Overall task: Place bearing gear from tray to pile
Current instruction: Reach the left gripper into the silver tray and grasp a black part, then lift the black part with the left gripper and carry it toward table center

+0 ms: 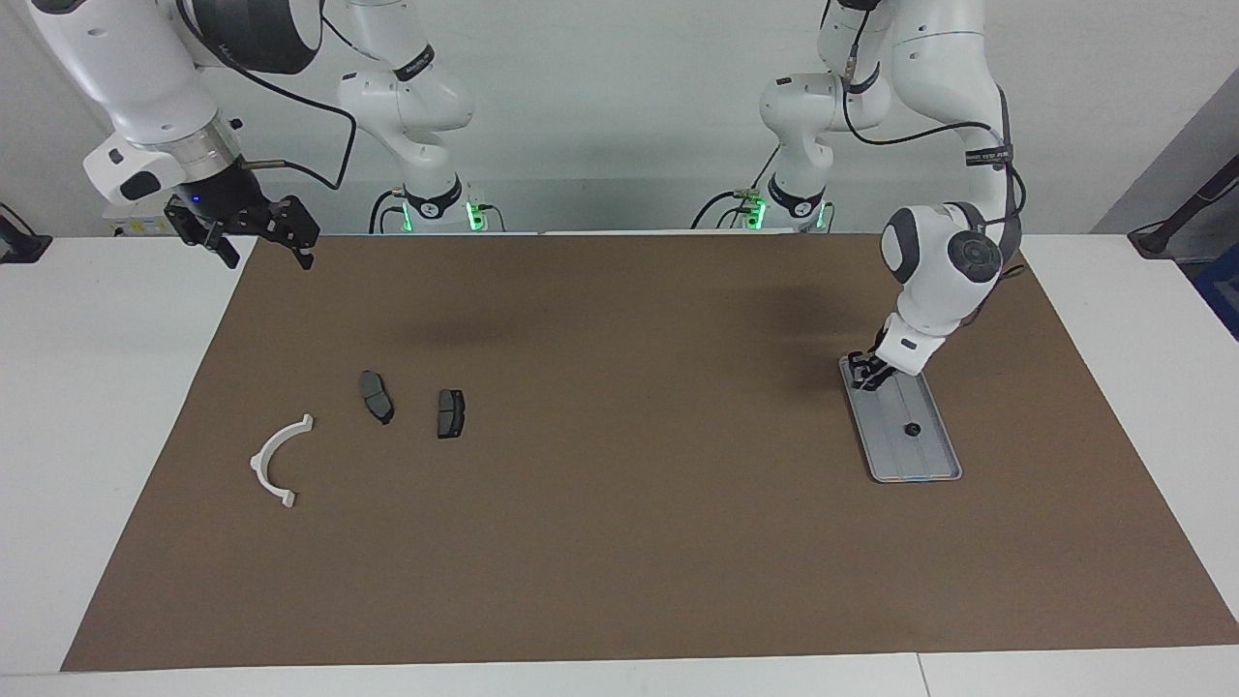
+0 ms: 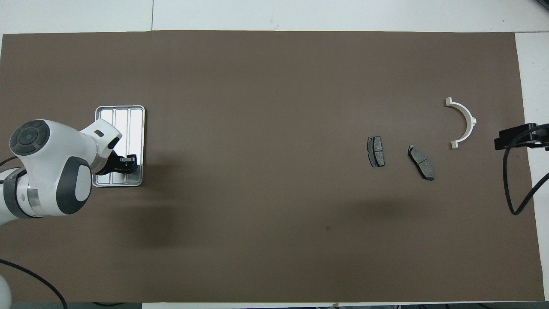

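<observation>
While the right gripper (image 1: 259,242) waits with jaws spread above the mat's right edge, the left gripper (image 1: 868,377) dips into the tray's (image 1: 931,466) nearer end; whether its jaws pinch anything cannot be told. A small dark gear (image 1: 911,429) lies mid-tray. Two pads (image 1: 377,397) and a bracket (image 1: 278,462) form the pile, well apart.
</observation>
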Controlling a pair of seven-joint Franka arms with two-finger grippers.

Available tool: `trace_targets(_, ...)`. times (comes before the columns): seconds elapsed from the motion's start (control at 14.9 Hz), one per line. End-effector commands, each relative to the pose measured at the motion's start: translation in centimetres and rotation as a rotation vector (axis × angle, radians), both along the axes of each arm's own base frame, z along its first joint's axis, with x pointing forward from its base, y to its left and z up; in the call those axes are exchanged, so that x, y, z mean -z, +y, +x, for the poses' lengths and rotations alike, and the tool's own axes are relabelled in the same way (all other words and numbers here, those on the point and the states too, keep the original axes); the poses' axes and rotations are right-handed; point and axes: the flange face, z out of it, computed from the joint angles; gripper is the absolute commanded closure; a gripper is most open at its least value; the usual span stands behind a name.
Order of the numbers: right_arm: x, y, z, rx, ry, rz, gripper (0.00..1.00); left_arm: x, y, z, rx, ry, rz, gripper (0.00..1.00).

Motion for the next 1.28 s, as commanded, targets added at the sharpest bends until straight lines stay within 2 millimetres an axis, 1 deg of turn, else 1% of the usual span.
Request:
trace_targets(0.0, 0.1, -0.5, -0.2, -0.014, -0.019, 0.01, 0.0, 0.0, 0.4, 0.0, 0.005, -0.006, -0.005, 0.96)
trace_targets(0.07, 0.1, -0.5, -0.2, -0.014, -0.02, 0.009, 0.0, -0.7, 0.3, 0.4, 0.005, -0.009, -0.006, 0.96)
trace_targets(0.27, 0.1, -0.4, -0.2, -0.014, -0.019, 0.01, 0.0, -4.8, -0.4, 2.8, -0.013, -0.005, -0.005, 0.96)
trace_targets(0.34, 0.1, -0.4, -0.2, -0.016, -0.02, 0.009, 0.0, -6.1, -1.2, 3.4, -0.031, -0.01, -0.004, 0.96)
trace_targets(0.4, 0.1, -0.4, -0.2, -0.016, -0.02, 0.009, 0.0, -7.2, -2.4, 3.9, -0.049, -0.017, -0.002, 0.96)
trace_targets(0.54, 0.0, -0.6, -0.2, -0.013, -0.022, 0.009, 0.0, -8.5, -5.3, 4.2, -0.087, -0.025, -0.001, 0.96)
trace_targets(0.6, 0.0, -0.8, -0.2, -0.014, -0.022, 0.009, 0.0, -8.9, -7.1, 4.2, -0.112, -0.032, -0.002, 0.96)
trace_targets(0.74, -0.1, -1.0, -0.2, -0.016, -0.025, 0.009, 0.0, -10.0, -11.5, 4.1, -0.17, -0.052, -0.003, 0.96)
trace_targets(0.81, 0.0, -0.9, -0.2, -0.019, -0.023, 0.009, 0.0, -10.0, -13.2, 4.1, -0.187, -0.05, -0.001, 0.96)
trace_targets(0.94, 0.0, -0.9, -0.2, -0.02, -0.023, 0.009, 0.0, -10.8, -16.8, 3.5, -0.214, -0.052, -0.001, 0.96)
trace_targets(1.01, 0.0, -0.9, -0.2, -0.022, -0.023, 0.009, 0.0, -11.2, -18.9, 3.1, -0.225, -0.058, -0.003, 0.96)
trace_targets(1.07, 0.0, -1.0, -0.2, -0.02, -0.023, 0.009, 0.0, -11.2, -21.5, 2.2, -0.238, -0.059, -0.005, 0.96)
trace_targets(1.21, 0.0, -1.1, -0.2, -0.019, -0.023, 0.009, 0.0, -11.8, -26.7, 0.4, -0.276, -0.076, -0.019, 0.96)
